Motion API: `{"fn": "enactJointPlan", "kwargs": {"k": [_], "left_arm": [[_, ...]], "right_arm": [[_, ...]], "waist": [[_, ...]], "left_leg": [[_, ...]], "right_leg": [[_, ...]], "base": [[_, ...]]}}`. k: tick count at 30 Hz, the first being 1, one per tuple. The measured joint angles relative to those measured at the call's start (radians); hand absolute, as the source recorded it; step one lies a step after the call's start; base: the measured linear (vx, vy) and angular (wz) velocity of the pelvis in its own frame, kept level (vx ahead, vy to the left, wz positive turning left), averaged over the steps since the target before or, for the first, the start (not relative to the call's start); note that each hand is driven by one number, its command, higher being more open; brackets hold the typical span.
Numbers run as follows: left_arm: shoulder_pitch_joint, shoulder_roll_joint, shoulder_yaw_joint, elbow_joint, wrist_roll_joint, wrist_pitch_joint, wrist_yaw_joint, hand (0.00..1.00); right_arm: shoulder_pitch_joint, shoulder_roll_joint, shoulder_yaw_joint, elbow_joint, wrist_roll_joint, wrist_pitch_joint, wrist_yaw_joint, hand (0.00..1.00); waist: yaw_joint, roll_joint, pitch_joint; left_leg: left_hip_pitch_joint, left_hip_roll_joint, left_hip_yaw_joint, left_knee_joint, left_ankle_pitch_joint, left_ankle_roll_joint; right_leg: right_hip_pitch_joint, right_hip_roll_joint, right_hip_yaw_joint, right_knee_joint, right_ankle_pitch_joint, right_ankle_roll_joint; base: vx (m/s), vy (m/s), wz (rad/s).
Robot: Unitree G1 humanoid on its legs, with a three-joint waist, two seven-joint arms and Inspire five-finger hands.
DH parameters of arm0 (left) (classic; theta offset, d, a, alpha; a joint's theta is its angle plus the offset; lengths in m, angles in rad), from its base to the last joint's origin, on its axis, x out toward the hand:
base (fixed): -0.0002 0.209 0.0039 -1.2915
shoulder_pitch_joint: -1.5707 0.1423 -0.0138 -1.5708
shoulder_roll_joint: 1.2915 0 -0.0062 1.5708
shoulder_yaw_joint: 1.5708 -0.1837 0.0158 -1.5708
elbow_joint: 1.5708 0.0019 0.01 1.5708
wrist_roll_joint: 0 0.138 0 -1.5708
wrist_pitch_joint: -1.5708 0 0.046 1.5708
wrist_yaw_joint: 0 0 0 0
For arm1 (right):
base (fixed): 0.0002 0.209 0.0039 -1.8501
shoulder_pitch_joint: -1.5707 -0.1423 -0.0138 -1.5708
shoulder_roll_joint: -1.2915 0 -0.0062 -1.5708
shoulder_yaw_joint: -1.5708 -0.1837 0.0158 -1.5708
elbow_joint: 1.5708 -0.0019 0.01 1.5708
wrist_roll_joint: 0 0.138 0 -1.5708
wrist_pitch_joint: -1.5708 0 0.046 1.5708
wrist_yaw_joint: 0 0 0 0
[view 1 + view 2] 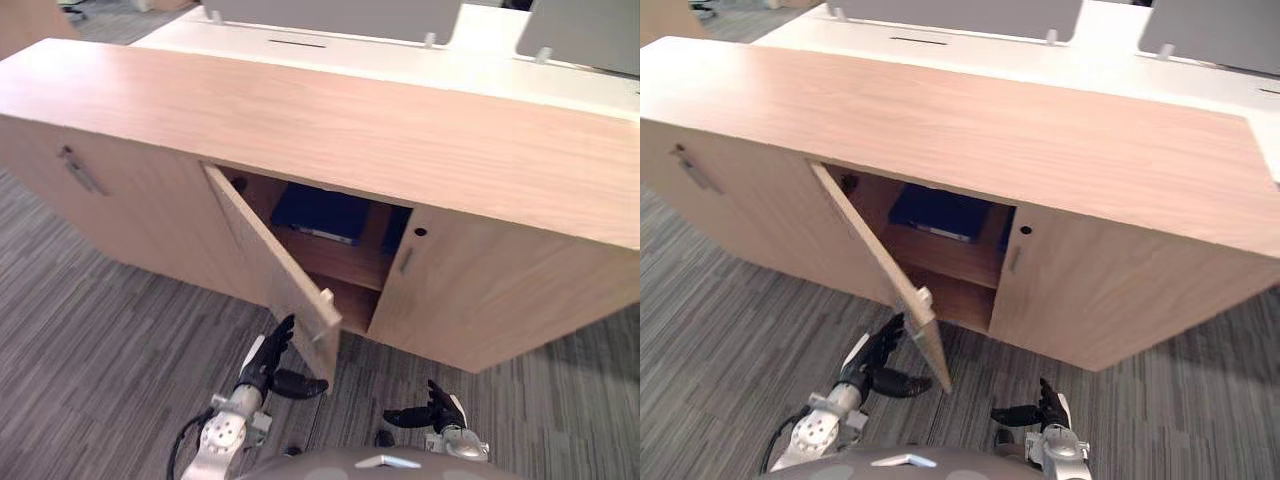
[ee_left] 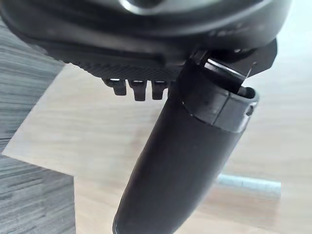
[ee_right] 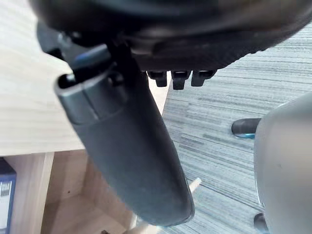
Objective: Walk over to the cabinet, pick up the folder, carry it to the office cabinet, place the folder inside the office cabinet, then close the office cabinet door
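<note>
1. the dark blue folder [image 1: 320,215] already lies flat on the upper shelf [image 1: 340,262] inside the long light wooden office cabinet [image 1: 350,130], set well back in the open compartment. neither hand holds it.
2. the step in hand looks like the last one, shutting the wooden door [image 1: 270,265]. the door is hinged on its left side and juts out from the cabinet toward the robot. its free edge, with the silver metal bar handle [image 2: 248,183], is the nearest part.
3. the left hand [image 1: 268,362] is just below and beside that free edge, on the door's outer face. its fingers are straight and spread, thumb out, clasping nothing. the left wrist view shows the wood close past the fingers, but i cannot tell whether they touch it.
4. the right hand [image 1: 432,408] hangs low over the grey striped carpet [image 1: 100,340], in front of the closed right-hand door. its fingers are loose and apart, and it is empty.
5. the left hand is much the nearer. the door probably needs a flat push on its outer face, away from the robot and to the right, so the free edge swings into the opening.
</note>
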Motion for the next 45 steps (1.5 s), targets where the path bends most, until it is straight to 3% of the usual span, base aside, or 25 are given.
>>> {"fn": "enactJointPlan", "kwargs": {"k": [3, 7, 15, 21, 28, 36, 40, 45], "left_arm": [[-0.053, -0.018, 0.024, 0.024, 0.016, 0.004, 0.028, 1.00], [-0.104, -0.020, 0.049, 0.091, 0.041, 0.017, 0.076, 1.00], [-0.285, -0.014, 0.089, 0.322, 0.075, 0.051, 0.166, 1.00], [-0.336, -0.013, 0.089, 0.383, 0.058, 0.056, 0.217, 1.00], [-0.327, -0.043, 0.087, 0.383, 0.025, 0.055, 0.230, 1.00], [-0.175, -0.090, 0.091, 0.457, -0.013, 0.055, 0.188, 1.00], [-0.169, -0.110, 0.161, 0.599, -0.011, 0.055, 0.156, 1.00], [-0.128, -0.121, 0.326, 0.709, -0.022, 0.075, 0.149, 1.00]], "right_arm": [[0.003, -0.005, -0.001, -0.015, 0.000, 0.001, -0.004, 1.00], [0.003, -0.007, -0.006, -0.020, 0.000, 0.006, -0.005, 1.00], [0.001, -0.007, -0.042, -0.010, 0.003, 0.019, -0.006, 1.00], [-0.003, -0.006, -0.042, -0.007, 0.031, 0.017, -0.020, 1.00], [-0.006, -0.002, -0.082, 0.009, 0.043, 0.018, -0.028, 1.00], [-0.007, -0.020, -0.128, 0.082, 0.079, 0.023, -0.048, 1.00], [-0.018, -0.038, -0.129, 0.094, 0.080, 0.025, -0.049, 1.00], [-0.029, -0.030, -0.157, 0.113, 0.081, 0.030, -0.046, 1.00]], "waist": [[-0.029, 0.003, 0.001], [-0.041, 0.012, -0.005], [-0.066, 0.015, -0.007], [-0.084, 0.015, -0.007], [-0.095, 0.016, -0.007], [-0.073, 0.016, -0.003], [-0.041, 0.026, 0.019], [-0.029, 0.018, 0.015]], "left_leg": [[0.007, 0.004, 0.036, 0.013, -0.017, -0.003], [0.008, 0.009, 0.079, 0.019, -0.031, -0.006], [0.008, 0.018, 0.086, 0.033, -0.042, -0.012], [0.005, 0.019, 0.086, 0.034, -0.043, -0.013], [0.003, 0.021, 0.076, 0.033, -0.043, -0.014], [-0.024, 0.033, 0.031, 0.141, -0.074, -0.019], [-0.061, 0.038, -0.060, 0.174, -0.101, -0.021], [-0.027, 0.025, -0.038, 0.126, -0.104, -0.033]], "right_leg": [[0.000, 0.007, 0.035, -0.015, 0.011, 0.001], [-0.013, 0.016, 0.076, -0.027, 0.022, 0.001], [-0.010, 0.023, 0.082, -0.031, 0.024, -0.001], [-0.011, 0.024, 0.081, -0.042, 0.030, -0.003], [0.006, 0.024, 0.067, -0.065, 0.037, -0.002], [0.031, 0.025, 0.066, -0.054, 0.031, -0.010], [-0.010, 0.035, 0.075, -0.021, 0.032, -0.008], [-0.009, 0.037, 0.128, -0.049, 0.060, -0.003]], "base": [[0.00, 0.008, -0.39], [0.01, 0.003, -0.33], [0.01, -0.010, -0.04], [-0.02, -0.009, 0.00], [0.00, -0.012, 0.04], [-0.02, -0.024, 0.02], [-0.12, -0.012, -0.01], [-0.09, 0.030, -0.34]]}}
